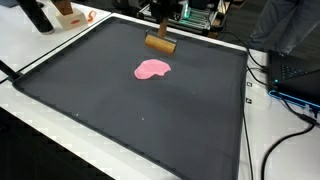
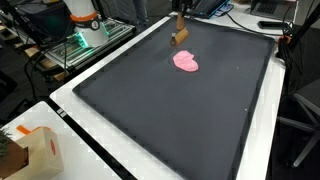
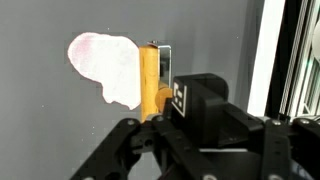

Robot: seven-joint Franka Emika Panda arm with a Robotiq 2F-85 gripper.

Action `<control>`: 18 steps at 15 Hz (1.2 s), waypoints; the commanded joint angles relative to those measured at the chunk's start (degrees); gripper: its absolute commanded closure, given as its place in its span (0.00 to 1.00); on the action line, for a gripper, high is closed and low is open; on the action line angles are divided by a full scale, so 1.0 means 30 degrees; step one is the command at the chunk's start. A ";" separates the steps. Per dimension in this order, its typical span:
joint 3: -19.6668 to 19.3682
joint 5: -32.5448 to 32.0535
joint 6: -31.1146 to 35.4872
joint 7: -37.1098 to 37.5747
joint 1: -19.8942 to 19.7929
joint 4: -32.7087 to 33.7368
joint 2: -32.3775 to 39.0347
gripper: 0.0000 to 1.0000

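Note:
A pink flat blob (image 1: pixel 152 69) lies on the black mat (image 1: pixel 120 110), toward its far side. Just beyond it is a wooden-handled tool (image 1: pixel 160 44), with my gripper (image 1: pixel 161 22) holding it up off the mat. Both also show in an exterior view, the tool (image 2: pixel 180 39) next to the blob (image 2: pixel 186 61). In the wrist view the yellow wooden bar (image 3: pixel 150 80) runs up out of my gripper (image 3: pixel 160 112), which looks shut on it, along the right edge of the blob (image 3: pixel 103 65). The gripper body hides the fingertips.
The mat's raised rim (image 1: pixel 246 90) meets a white table with cables (image 1: pixel 285 120). A cardboard box (image 2: pixel 30 150) stands near one corner. A rack with electronics (image 2: pixel 85 35) sits beside the mat, and more gear (image 1: pixel 195 15) stands behind the gripper.

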 commanded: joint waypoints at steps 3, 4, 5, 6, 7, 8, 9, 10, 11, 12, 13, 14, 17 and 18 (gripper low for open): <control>0.0051 0.0428 0.1172 -0.2601 -0.0694 -0.0473 0.0922 0.75; 0.0026 0.0307 0.1369 -0.2670 -0.0758 -0.0465 0.1114 0.75; 0.0032 0.0334 0.1567 -0.2942 -0.0848 -0.0466 0.1263 0.75; 0.0027 0.0306 0.1654 -0.3176 -0.0931 -0.0438 0.1443 0.75; 0.0014 0.0306 0.1874 -0.3402 -0.1023 -0.0452 0.1578 0.75; 0.0001 0.0309 0.1939 -0.3487 -0.1087 -0.0440 0.1698 0.75; -0.0006 0.0367 0.2040 -0.3665 -0.1180 -0.0420 0.1841 0.75; -0.0012 0.0401 0.2059 -0.3760 -0.1259 -0.0403 0.1960 0.75; -0.0014 0.0572 0.2000 -0.3902 -0.1369 -0.0349 0.2098 0.75; -0.0038 0.0662 0.1913 -0.3873 -0.1460 -0.0305 0.2222 0.75; -0.0049 0.0819 0.1867 -0.3857 -0.1562 -0.0279 0.2328 0.75; -0.0059 0.0865 0.2000 -0.3860 -0.1645 -0.0314 0.2419 0.75; -0.0090 0.0966 0.2887 -0.3876 -0.1865 -0.0458 0.2665 0.75; -0.0127 0.0883 0.3162 -0.3857 -0.1907 -0.0490 0.2697 0.75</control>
